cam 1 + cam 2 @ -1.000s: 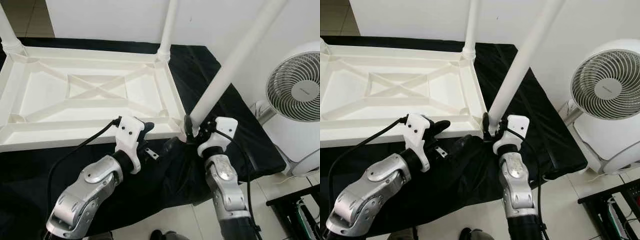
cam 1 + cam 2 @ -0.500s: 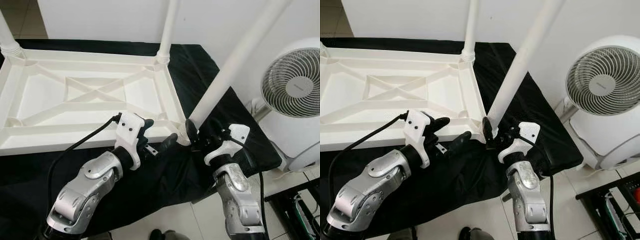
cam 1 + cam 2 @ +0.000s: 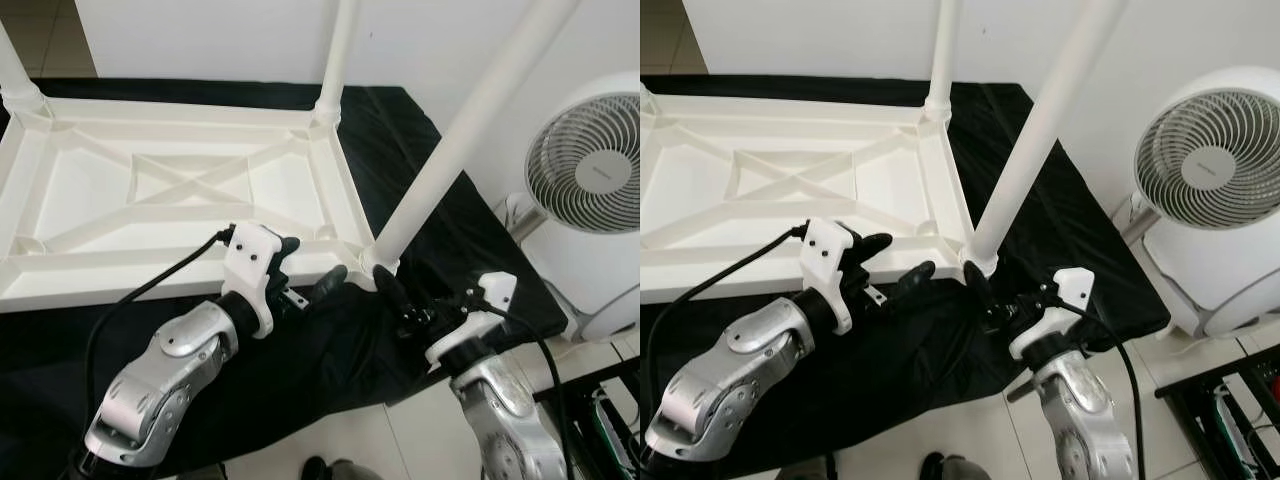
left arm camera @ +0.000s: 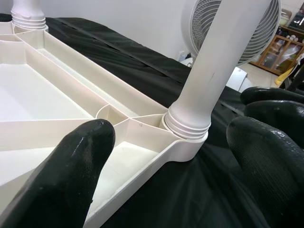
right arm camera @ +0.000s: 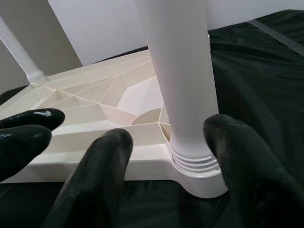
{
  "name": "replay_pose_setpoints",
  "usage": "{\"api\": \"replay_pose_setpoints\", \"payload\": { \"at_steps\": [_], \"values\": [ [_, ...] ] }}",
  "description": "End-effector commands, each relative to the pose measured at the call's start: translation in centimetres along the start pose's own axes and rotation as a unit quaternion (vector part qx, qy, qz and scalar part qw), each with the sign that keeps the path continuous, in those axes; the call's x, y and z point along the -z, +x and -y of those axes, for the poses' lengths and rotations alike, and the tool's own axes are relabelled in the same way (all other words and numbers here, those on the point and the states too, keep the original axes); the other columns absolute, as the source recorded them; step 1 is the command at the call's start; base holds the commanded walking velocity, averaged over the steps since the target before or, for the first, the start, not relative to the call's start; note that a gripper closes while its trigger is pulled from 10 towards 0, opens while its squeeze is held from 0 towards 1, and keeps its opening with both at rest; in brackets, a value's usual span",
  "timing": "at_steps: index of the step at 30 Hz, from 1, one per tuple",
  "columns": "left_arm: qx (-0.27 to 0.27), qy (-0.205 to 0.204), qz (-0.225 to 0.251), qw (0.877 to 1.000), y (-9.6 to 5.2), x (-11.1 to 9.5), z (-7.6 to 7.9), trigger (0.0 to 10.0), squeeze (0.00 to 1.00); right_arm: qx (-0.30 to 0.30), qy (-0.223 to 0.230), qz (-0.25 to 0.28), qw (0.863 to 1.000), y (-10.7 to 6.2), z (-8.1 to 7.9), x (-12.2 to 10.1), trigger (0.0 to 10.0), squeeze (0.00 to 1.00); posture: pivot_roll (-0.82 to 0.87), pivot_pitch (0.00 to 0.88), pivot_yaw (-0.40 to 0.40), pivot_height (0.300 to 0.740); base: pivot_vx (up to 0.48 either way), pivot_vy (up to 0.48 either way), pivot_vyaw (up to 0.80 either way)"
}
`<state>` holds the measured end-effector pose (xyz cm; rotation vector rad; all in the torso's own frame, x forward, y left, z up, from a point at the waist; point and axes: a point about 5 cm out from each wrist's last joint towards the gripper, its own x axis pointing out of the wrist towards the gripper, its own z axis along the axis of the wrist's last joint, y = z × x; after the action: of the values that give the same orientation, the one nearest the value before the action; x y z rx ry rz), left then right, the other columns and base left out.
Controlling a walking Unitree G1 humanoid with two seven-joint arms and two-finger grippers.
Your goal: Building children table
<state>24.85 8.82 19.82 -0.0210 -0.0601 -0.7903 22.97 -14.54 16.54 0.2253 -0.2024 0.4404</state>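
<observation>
The white children's table top [image 3: 100, 283] lies upside down on a black cloth [image 3: 445, 215]. A white leg [image 3: 450, 150] stands tilted in its near right corner socket [image 4: 186, 133]. Two more legs [image 3: 335, 60] [image 3: 15, 75] rise at the far corners. My right gripper [image 3: 400, 300] is open just in front of that corner. Its fingers [image 5: 104, 161] flank the leg's ribbed base without closing on it. My left gripper [image 3: 312, 262] is open at the near rim, left of the same corner, one finger [image 4: 90, 142] over the rim's inner side.
A white floor fan [image 3: 590, 175] stands close on the right, beyond the cloth's edge. A dark shelf [image 3: 600, 400] sits low on the right. A white wall rises right behind the table. Tiled floor shows below the cloth's near edge.
My right gripper has let go of the leg's base and drawn back down and to the right, its wrist turned. The left gripper has shifted slightly left along the rim.
</observation>
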Motion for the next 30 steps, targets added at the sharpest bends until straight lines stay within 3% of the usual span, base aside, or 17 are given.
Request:
{"api": "replay_pose_setpoints", "payload": {
  "at_steps": [1,6,7,8,9,10,11,16,17,18,21,24,30],
  "values": [
    [0.035,-0.003,-0.007,0.999,0.0,0.2,0.3,10.0,0.0,-0.017,0.0,-0.022,1.0,-1.1,0.0,0.1,0.0,0.0,0.12,0.185,-0.124,0.74,0.0,0.0,0.0],
    [0.035,-0.002,-0.007,0.999,0.1,0.2,0.2,10.0,0.0,-0.029,0.001,-0.033,0.999,-1.3,0.0,0.2,0.0,0.0,0.11,0.184,-0.117,0.74,0.0,0.0,0.0],
    [0.042,0.002,-0.007,0.999,0.3,0.0,0.2,10.0,0.0,-0.062,-0.012,-0.056,0.996,-0.8,0.5,0.5,10.0,0.0,0.11,0.184,-0.117,0.74,0.0,0.0,0.0],
    [0.042,0.002,-0.007,0.999,0.3,0.0,0.2,10.0,0.0,-0.062,-0.012,-0.056,0.996,-0.8,0.5,0.5,10.0,0.0,0.11,0.184,-0.117,0.74,0.0,0.0,0.0],
    [0.047,0.004,-0.007,0.999,0.3,0.0,0.2,10.0,0.0,-0.078,-0.009,-0.06,0.995,-0.4,0.9,0.4,7.7,0.0,0.11,0.183,-0.113,0.74,0.0,0.0,0.0],
    [0.047,0.004,-0.007,0.999,0.3,0.0,0.2,10.0,0.0,-0.078,-0.009,-0.06,0.995,-0.4,0.9,0.4,7.7,0.0,0.11,0.183,-0.113,0.74,0.0,0.0,0.0],
    [0.051,0.008,-0.008,0.999,0.4,0.0,0.3,10.0,0.0,-0.088,-0.013,-0.063,0.994,0.0,1.3,0.3,0.0,0.0,0.12,0.184,-0.117,0.74,0.0,0.0,0.0],
    [0.057,0.015,-0.009,0.998,0.4,-0.1,0.3,10.0,0.0,-0.115,-0.02,-0.072,0.991,0.6,2.1,0.3,0.0,0.0,0.12,0.184,-0.117,0.74,0.0,0.0,0.0],
    [0.058,0.017,-0.009,0.998,0.5,-0.2,0.3,10.0,0.0,-0.125,-0.027,-0.082,0.988,0.8,2.7,0.3,10.0,0.0,0.14,0.187,-0.122,0.74,0.0,0.0,0.0],
    [0.058,0.017,-0.009,0.998,0.5,-0.2,0.3,10.0,0.0,-0.125,-0.027,-0.082,0.988,0.8,2.7,0.3,10.0,0.0,0.14,0.187,-0.122,0.74,0.0,0.0,0.0],
    [0.057,0.016,-0.008,0.998,0.4,-0.3,0.4,10.0,0.0,-0.155,-0.045,-0.109,0.981,1.5,4.6,0.0,10.0,0.0,0.14,0.191,-0.124,0.74,0.0,0.0,0.0],
    [0.057,0.016,-0.008,0.998,0.4,-0.3,0.4,10.0,0.0,-0.161,-0.045,-0.114,0.979,1.6,4.9,-0.1,10.0,0.0,0.14,0.191,-0.124,0.74,0.0,0.0,0.0],
    [0.067,0.009,-0.011,0.998,0.2,-0.3,1.0,10.0,0.0,-0.181,-0.073,-0.131,0.972,2.9,7.3,-0.7,10.0,0.0,0.14,0.191,-0.127,0.74,0.0,0.0,0.0]
  ]
}}
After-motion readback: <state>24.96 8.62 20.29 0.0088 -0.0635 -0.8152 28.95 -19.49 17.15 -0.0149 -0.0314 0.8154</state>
